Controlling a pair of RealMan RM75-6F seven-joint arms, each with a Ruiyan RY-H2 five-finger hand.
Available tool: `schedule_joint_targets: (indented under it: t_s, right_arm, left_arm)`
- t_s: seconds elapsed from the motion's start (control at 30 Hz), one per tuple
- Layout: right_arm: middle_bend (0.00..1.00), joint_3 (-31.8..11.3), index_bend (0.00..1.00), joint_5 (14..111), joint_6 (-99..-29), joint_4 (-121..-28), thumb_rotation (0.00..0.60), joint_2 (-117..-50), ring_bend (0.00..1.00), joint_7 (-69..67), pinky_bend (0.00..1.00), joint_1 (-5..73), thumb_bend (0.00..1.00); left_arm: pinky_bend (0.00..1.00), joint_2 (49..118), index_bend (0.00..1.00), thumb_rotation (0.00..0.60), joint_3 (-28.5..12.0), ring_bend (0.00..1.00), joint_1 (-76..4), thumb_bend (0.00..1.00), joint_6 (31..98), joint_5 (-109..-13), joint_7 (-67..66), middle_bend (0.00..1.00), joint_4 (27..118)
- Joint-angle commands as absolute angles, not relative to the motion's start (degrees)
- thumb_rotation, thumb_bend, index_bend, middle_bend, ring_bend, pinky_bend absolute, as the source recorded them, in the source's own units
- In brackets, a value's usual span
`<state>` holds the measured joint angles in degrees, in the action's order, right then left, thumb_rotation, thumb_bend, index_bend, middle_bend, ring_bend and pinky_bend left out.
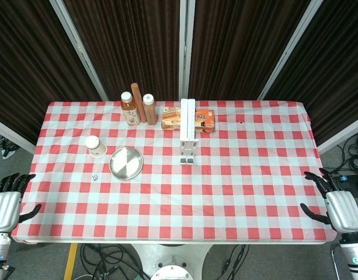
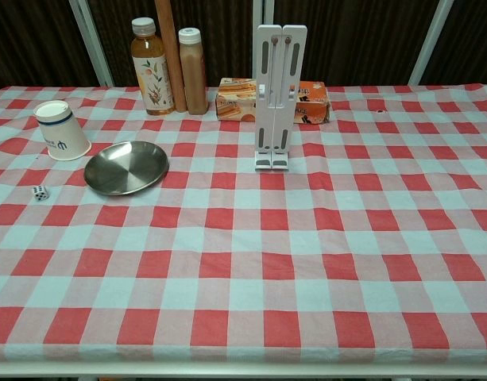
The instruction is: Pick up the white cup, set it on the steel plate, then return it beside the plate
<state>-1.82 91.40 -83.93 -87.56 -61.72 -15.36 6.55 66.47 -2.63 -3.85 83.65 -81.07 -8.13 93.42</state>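
Opening step, nothing yet grasped: the white cup stands upside down on the checked surface, just beside the steel plate at its ten o'clock. Both hands hang off the near corners, fingers apart and empty — left hand at eight o'clock, right hand at four. The nearer left hand would likely reach for the cup; both arms are cut off in the head view, and the chest view shows no hands.
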Motion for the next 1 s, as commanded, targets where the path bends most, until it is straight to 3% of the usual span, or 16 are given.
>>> schedule_joint_targets:
  t_s: [0.03,0.37,0.6,0.7,0.87,1.0]
  right_arm:
    - [0.26,-2.19,0.16,90.74,-83.01,-87.89,0.6,-61.7,0.07,-14.71,0.18,7.16,0.16]
    - [0.26,-2.46,0.16,90.18,-83.19,-88.43,0.6,-61.36,0.07,-14.33,0.18,7.24,0.16]
    - [0.26,-2.57,0.16,91.18,-85.1,-88.6,0.6,-60.59,0.07,-14.17,0.18,6.78,0.16]
    - [0.28,-2.45,0.16,91.74,-85.77,-88.76,0.6,-60.42,0.07,-14.0,0.18,6.6,0.16]
    - [0.32,-2.21,0.16,92.25,-86.58,-88.74,0.6,-60.38,0.08,-14.04,0.18,6.23,0.16]
    - [0.33,-2.11,0.16,92.27,-87.07,-88.85,0.6,-59.98,0.09,-13.84,0.18,5.89,0.16]
  left_arm:
    - [0.13,66.72,0.17,0.6,-2.88,0.11,-4.16,0.21,83.11,-80.55,-8.18,0.19,93.2]
    - [0.13,66.89,0.17,0.6,-3.55,0.11,-5.02,0.21,82.42,-80.13,-8.29,0.19,93.28]
    - [0.15,66.88,0.21,0.6,-5.09,0.11,-9.83,0.21,77.0,-81.87,-3.34,0.2,90.9]
    - [0.26,68.41,0.26,0.6,-6.53,0.18,-12.88,0.21,73.77,-81.64,-0.7,0.28,88.94]
    - [0.58,71.42,0.34,0.6,-8.04,0.36,-18.72,0.21,65.17,-79.63,2.73,0.42,85.07]
    - [0.7,74.95,0.35,0.6,-8.7,0.48,-23.07,0.21,58.96,-77.36,1.71,0.51,80.73]
